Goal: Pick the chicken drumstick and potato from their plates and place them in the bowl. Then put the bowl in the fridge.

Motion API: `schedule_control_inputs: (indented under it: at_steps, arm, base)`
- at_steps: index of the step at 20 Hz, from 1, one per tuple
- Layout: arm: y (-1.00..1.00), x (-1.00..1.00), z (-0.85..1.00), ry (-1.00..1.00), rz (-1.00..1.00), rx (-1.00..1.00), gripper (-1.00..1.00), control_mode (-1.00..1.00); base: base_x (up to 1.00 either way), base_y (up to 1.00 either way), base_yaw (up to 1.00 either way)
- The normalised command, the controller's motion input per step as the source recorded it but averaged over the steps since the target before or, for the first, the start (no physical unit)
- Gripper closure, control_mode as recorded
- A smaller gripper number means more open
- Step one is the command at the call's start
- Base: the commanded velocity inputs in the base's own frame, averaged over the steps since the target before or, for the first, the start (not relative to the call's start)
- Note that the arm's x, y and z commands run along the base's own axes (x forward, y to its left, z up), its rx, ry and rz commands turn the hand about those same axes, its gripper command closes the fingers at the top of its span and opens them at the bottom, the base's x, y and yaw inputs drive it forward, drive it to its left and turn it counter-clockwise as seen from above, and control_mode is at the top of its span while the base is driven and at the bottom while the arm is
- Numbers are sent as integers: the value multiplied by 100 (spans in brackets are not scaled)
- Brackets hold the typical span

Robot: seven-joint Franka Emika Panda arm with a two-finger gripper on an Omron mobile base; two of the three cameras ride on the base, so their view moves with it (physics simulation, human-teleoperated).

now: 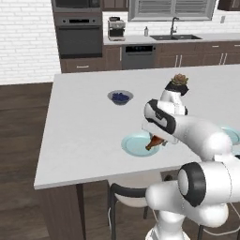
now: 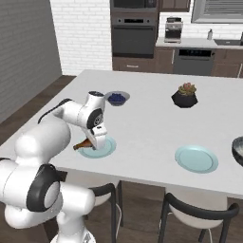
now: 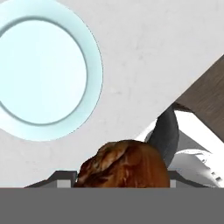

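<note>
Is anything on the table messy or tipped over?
Nothing is spilled or tipped. The one thing off its place is the drumstick: the hand holds it up over its plate. The other plate lies flat and bare.

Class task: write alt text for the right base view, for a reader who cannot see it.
A white robot arm's gripper holds a reddish-brown chicken drumstick just above a pale turquoise plate on a white counter. A second turquoise plate lies to the right.
</note>
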Motion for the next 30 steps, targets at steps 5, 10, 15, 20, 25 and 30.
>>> schedule_control_inputs:
  at_steps: [5, 10, 15, 20, 25, 30]
  arm:
    - [0, -99, 70, 0, 0, 0, 100, -100]
    - [0, -12, 16, 0, -3, 0, 100, 100]
    - [0, 0, 0, 0, 0, 0, 100, 100]
    - [0, 0, 0, 0, 0, 0, 100, 100]
    - [0, 0, 0, 0, 0, 0, 100, 100]
    - [0, 0, 0, 0, 0, 0, 100, 100]
  base:
    - [0, 0, 0]
    - [-6, -15, -6]
    - [-60, -96, -2]
    - [-67, -100, 0]
    - [-27, -100, 7]
    - [11, -100, 6]
